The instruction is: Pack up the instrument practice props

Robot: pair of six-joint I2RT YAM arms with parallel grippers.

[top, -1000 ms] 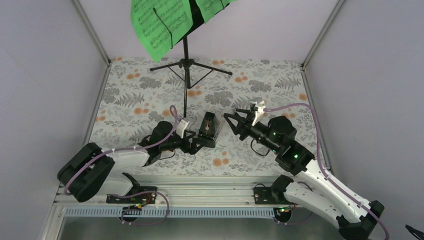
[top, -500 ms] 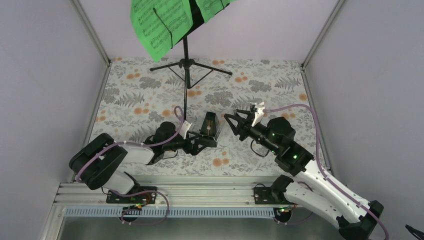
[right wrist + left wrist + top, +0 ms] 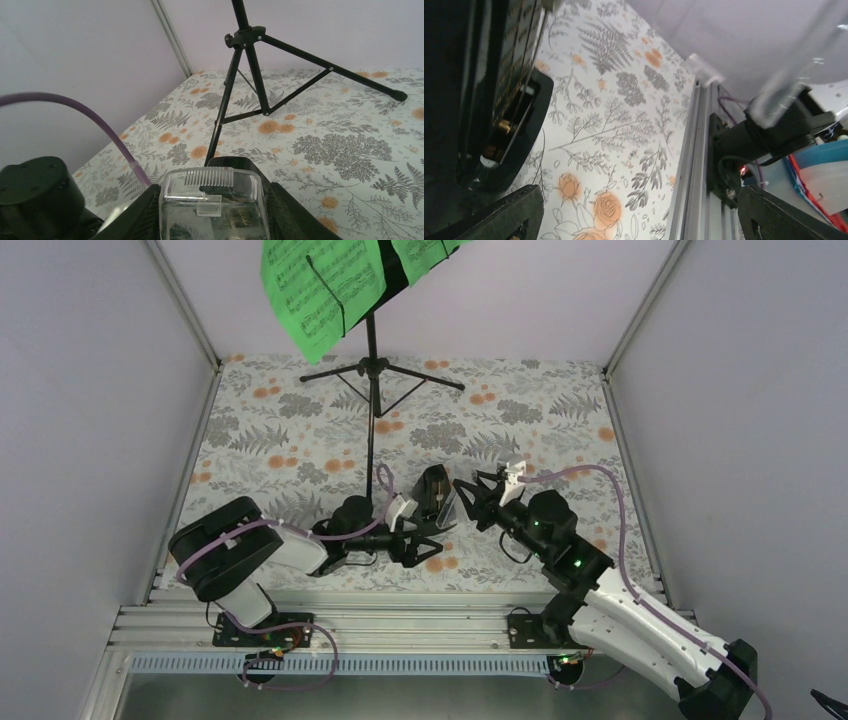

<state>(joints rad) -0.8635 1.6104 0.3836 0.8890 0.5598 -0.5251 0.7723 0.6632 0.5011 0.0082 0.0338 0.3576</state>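
The small dark metronome stands tilted on the floral mat between my two grippers. My right gripper has a finger against each side of its clear cover; in the right wrist view the cover fills the gap of the gripper. My left gripper is wide open and empty, with the metronome just outside its left finger. The black tripod music stand stands at the back, bright green music sheets on its desk.
The stand's tripod legs spread over the floral mat just behind the metronome. An aluminium rail runs along the near edge, also in the left wrist view. Plain walls enclose the left, right and back.
My left arm has swung to the right, and the metronome has moved slightly right. The right gripper has shifted slightly down, still holding the clear cover.
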